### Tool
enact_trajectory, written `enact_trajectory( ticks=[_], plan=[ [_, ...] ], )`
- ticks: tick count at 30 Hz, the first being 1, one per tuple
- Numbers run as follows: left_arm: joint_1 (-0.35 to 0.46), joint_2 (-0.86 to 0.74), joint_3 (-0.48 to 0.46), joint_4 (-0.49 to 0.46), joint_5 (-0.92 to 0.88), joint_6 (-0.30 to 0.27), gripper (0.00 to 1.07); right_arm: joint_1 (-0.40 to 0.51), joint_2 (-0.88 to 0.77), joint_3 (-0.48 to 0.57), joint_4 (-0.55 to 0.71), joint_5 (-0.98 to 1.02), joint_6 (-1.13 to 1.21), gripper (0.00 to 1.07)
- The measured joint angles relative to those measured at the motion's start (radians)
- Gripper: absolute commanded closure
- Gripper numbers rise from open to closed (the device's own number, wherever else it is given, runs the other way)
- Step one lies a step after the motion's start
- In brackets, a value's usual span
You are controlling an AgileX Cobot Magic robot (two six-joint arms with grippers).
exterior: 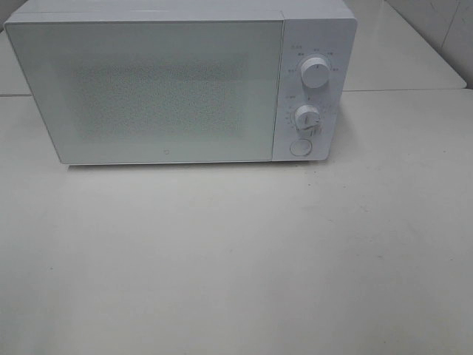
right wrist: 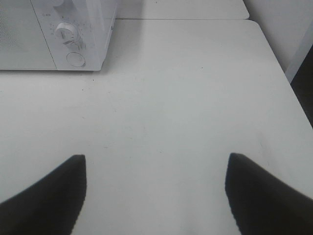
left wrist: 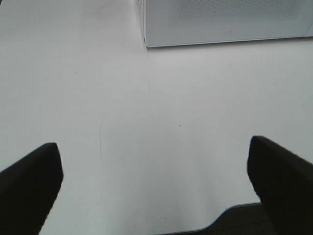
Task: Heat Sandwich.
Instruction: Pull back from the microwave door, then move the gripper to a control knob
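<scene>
**Exterior high view**
- Table (exterior: 236, 266): pale white top that fills the lower half of the frame, nearest the camera.
- Microwave (exterior: 177, 81): a white box standing on the table across the upper left and centre of the frame.
- Door (exterior: 148, 89): closed, with a speckled frosted panel. The inside cannot be seen through it.
- Control strip, right end of the microwave:
  - upper knob (exterior: 315, 72)
  - lower knob (exterior: 306, 117), just below the upper one
  - round button (exterior: 299, 146), at the bottom of the strip
- Second table (exterior: 399, 52): upper right of the frame, behind a seam line.
- Neither arm shows in this view.

**Left wrist view**
- Left end effector (left wrist: 152, 144): two dark fingers (left wrist: 29, 186) set wide apart over the bare table, with nothing between them.
- The microwave's lower front corner (left wrist: 220, 22) lies well beyond the fingers.
- A dark strip of floor (left wrist: 254, 220) shows past the table's rounded edge.

**Right wrist view**
- Right end effector (right wrist: 155, 157): dark fingers (right wrist: 264, 196) spread apart over the bare table, gripping nothing.
- The microwave's control end, with the lower knob (right wrist: 65, 32) and the round button (right wrist: 75, 59), sits well ahead of the fingers.

**Sandwich**
- It shows in none of the three views. Whether it lies behind the closed door cannot be told.
</scene>
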Motion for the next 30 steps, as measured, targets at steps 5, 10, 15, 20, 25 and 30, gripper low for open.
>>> enact_trajectory(
  ticks=[5, 10, 15, 20, 25, 30],
  plan=[
    [0.000, -0.057, 0.000, 0.000, 0.000, 0.000, 0.09, 0.000, 0.000, 0.000, 0.000, 0.000, 0.000, 0.32],
    [0.000, -0.079, 0.001, 0.000, 0.000, 0.000, 0.09, 0.000, 0.000, 0.000, 0.000, 0.000, 0.000, 0.32],
    [0.000, -0.079, 0.002, 0.000, 0.000, 0.000, 0.09, 0.000, 0.000, 0.000, 0.000, 0.000, 0.000, 0.32],
    [0.000, -0.079, 0.002, 0.000, 0.000, 0.000, 0.09, 0.000, 0.000, 0.000, 0.000, 0.000, 0.000, 0.32],
    [0.000, -0.079, 0.002, 0.000, 0.000, 0.000, 0.09, 0.000, 0.000, 0.000, 0.000, 0.000, 0.000, 0.32],
    [0.000, -0.079, 0.002, 0.000, 0.000, 0.000, 0.09, 0.000, 0.000, 0.000, 0.000, 0.000, 0.000, 0.32]
  ],
)
